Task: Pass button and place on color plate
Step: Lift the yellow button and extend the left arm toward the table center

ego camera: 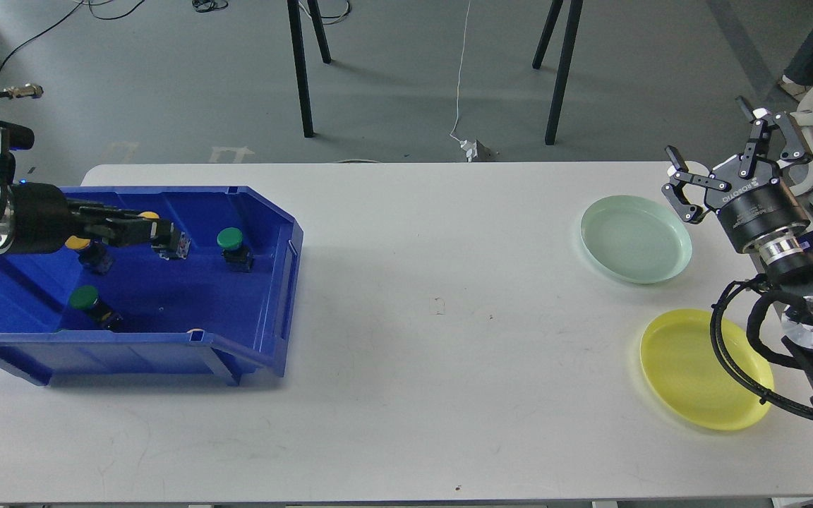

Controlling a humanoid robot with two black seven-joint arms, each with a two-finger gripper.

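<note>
My left gripper point(159, 233) reaches into the blue bin point(276, 282) from the left. It looks shut on a yellow button point(149, 215), whose grey base point(175, 245) sticks out past the fingertips. A second yellow button point(79, 244) lies partly hidden under the left arm. Two green buttons point(230, 240) point(85, 298) lie in the bin. The pale green plate point(636, 240) and the yellow plate point(696, 370) sit at the table's right, both empty. My right gripper point(708, 130) is open and empty, raised beside the far right edge of the green plate.
The white table point(413, 317) spans the view. A small pale object point(195, 330) shows at the bin's front wall. Black stand legs point(300, 70) and a white cable with a plug point(470, 148) are on the floor beyond the table.
</note>
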